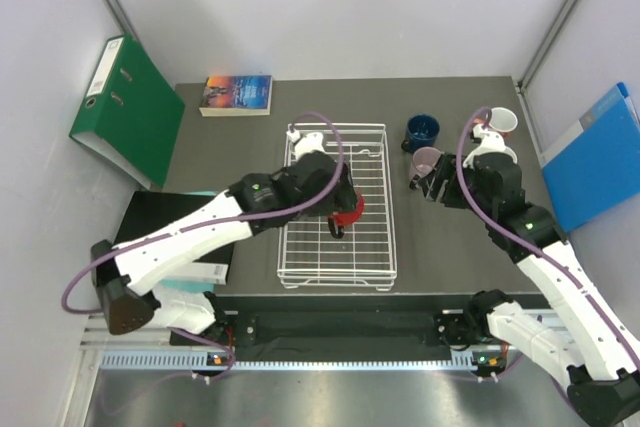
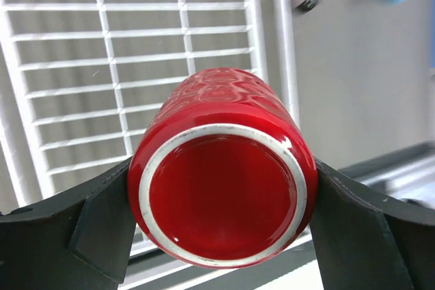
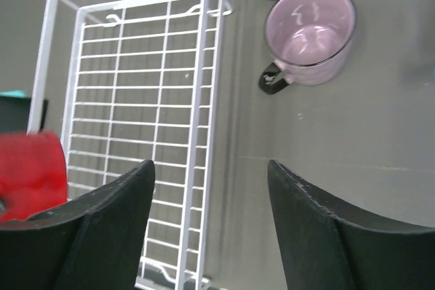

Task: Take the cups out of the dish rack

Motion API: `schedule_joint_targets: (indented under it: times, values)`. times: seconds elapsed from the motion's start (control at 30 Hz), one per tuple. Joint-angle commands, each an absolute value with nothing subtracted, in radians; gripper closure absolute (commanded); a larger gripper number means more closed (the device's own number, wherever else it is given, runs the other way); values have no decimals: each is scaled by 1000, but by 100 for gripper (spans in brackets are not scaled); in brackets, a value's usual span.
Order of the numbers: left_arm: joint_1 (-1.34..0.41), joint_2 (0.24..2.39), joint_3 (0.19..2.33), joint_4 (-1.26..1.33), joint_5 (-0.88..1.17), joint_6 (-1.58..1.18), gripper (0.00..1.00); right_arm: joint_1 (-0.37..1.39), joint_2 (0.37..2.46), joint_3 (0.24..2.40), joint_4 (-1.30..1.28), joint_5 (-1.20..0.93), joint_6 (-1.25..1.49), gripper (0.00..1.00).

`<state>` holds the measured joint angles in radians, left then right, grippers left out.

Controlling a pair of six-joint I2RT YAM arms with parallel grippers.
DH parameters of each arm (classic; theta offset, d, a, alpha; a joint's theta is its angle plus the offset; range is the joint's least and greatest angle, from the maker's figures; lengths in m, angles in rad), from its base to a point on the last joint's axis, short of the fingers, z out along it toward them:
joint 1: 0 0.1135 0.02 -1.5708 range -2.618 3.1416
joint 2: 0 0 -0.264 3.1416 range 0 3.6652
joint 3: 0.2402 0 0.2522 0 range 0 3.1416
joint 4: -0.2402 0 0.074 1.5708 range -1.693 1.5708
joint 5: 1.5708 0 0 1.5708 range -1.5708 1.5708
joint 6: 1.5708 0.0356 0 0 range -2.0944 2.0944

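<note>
The white wire dish rack (image 1: 372, 237) lies mid-table. My left gripper (image 1: 343, 209) is shut on the red mug (image 1: 349, 213) and holds it on its side over the rack's right half. In the left wrist view the mug's base (image 2: 224, 191) faces the camera between the fingers, with the rack (image 2: 102, 66) below. My right gripper (image 1: 428, 190) is open and empty over the table just right of the rack (image 3: 136, 100). The pale mauve mug (image 1: 427, 160), dark blue mug (image 1: 422, 130) and salmon-pink mug (image 1: 503, 122) stand on the table. The mauve mug (image 3: 309, 32) is ahead of the right gripper (image 3: 211, 195). The teal mug is not in view.
A green binder (image 1: 125, 107) leans at the back left and a book (image 1: 237, 94) lies at the table's far edge. A blue folder (image 1: 600, 157) leans at the right. A black pad (image 1: 160, 222) lies under the left arm.
</note>
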<state>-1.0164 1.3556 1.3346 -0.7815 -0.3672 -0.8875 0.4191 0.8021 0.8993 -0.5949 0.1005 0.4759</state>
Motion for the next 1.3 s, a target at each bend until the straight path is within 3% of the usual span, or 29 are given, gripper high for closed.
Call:
schedule_joint_targets:
  times: [0.0,0.13,0.37,0.57,0.87,1.27]
  values:
    - [-884,1218,1226,-433,-122,-850,100,430,798,963,-551,17,506,35]
    - [-776,1157,1112,-200,182,-899,100,430,775,950,-499,-69,517,39]
    - [-658,1132,924,341,515,-1109,100,431,749,905,-411,-224,577,39]
    - [-624,1196,812,779,623,-1359,100,430,715,828,-295,-307,641,39]
    - [-621,1267,804,949,681,-1489,100,430,709,761,-169,-379,716,39]
    - [-650,1290,793,953,699,-1491,100,434,781,792,-9,-448,768,37]
